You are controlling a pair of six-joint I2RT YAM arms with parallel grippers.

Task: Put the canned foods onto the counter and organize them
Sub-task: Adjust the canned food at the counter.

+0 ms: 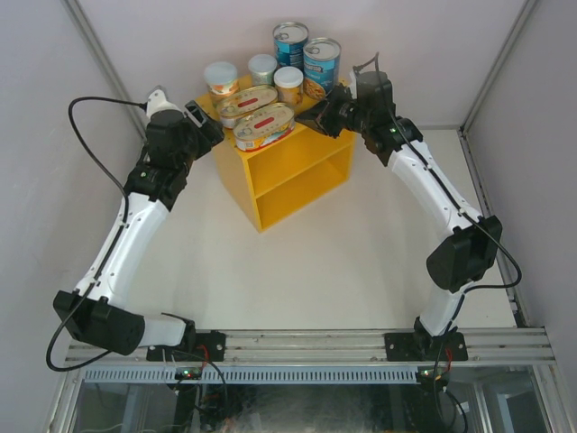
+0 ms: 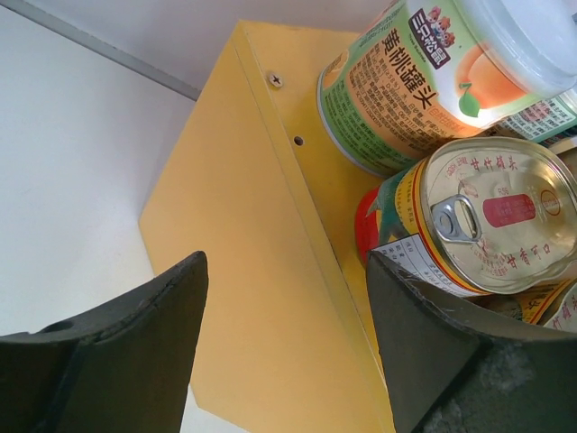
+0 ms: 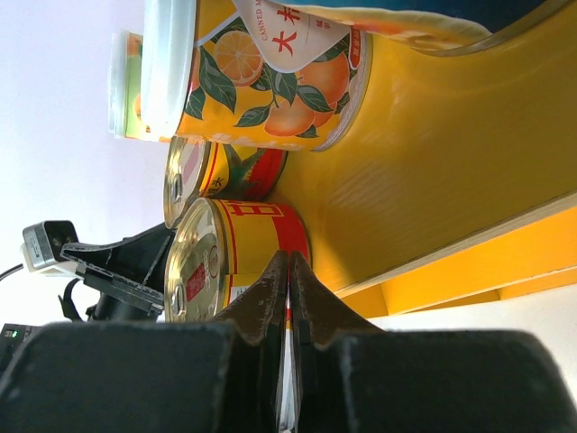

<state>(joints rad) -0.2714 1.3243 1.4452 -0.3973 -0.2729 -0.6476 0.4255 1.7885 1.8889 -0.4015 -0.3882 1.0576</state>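
Note:
The yellow counter (image 1: 297, 167) holds all the cans on its top. Two tall blue cans (image 1: 322, 65) stand at the back. Three small round pale-lidded cans (image 1: 221, 79) stand around them. Two flat oval tins (image 1: 264, 124) lie at the front of the top. My left gripper (image 1: 209, 126) is open and empty at the counter's left edge; in the left wrist view (image 2: 284, 262) its fingers straddle the counter's side, next to an oval tin (image 2: 487, 216). My right gripper (image 1: 317, 115) is shut and empty at the right edge; in the right wrist view (image 3: 288, 262) its tips are against the front oval tin (image 3: 239, 257).
The counter has an open front with one inner shelf (image 1: 302, 176). White walls and metal frame rails (image 1: 491, 81) close in the table behind and at the sides. A rail (image 1: 315, 343) runs along the near edge by the arm bases.

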